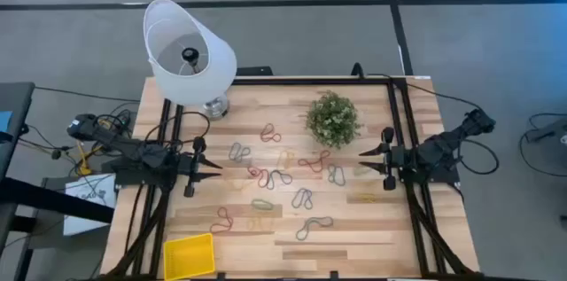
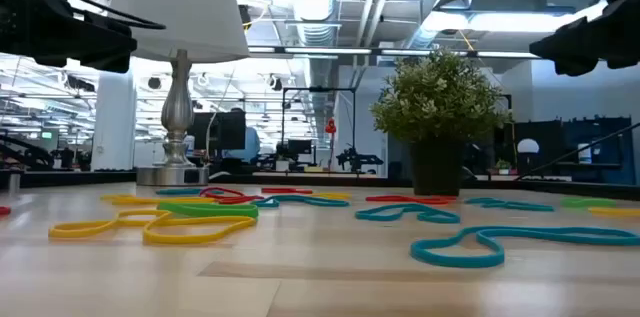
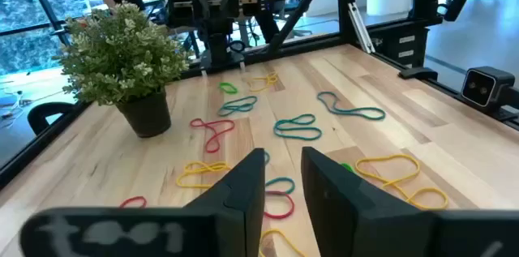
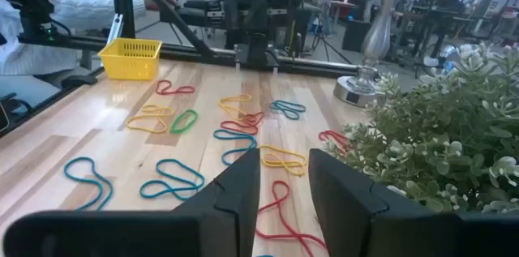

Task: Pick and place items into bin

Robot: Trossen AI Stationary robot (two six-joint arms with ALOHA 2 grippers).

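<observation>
Several thin rubber-band loops in red (image 1: 269, 132), blue (image 1: 239, 151), green (image 1: 262, 204) and yellow (image 1: 363, 198) lie flat across the middle of the wooden table; they also show in the left wrist view (image 3: 297, 126) and the right wrist view (image 4: 170, 177). The yellow bin (image 1: 189, 255) stands at the near left corner and also shows in the right wrist view (image 4: 130, 58). My left gripper (image 1: 218, 170) is open and empty above the table's left side, pointing right. My right gripper (image 1: 363, 160) is open and empty at the right side, pointing left.
A white-shaded lamp (image 1: 189, 50) stands at the far left on a metal base. A small green potted plant (image 1: 332, 119) stands far of centre, close to my right gripper. Black frame rails (image 1: 399, 121) run along the table's left and right sides.
</observation>
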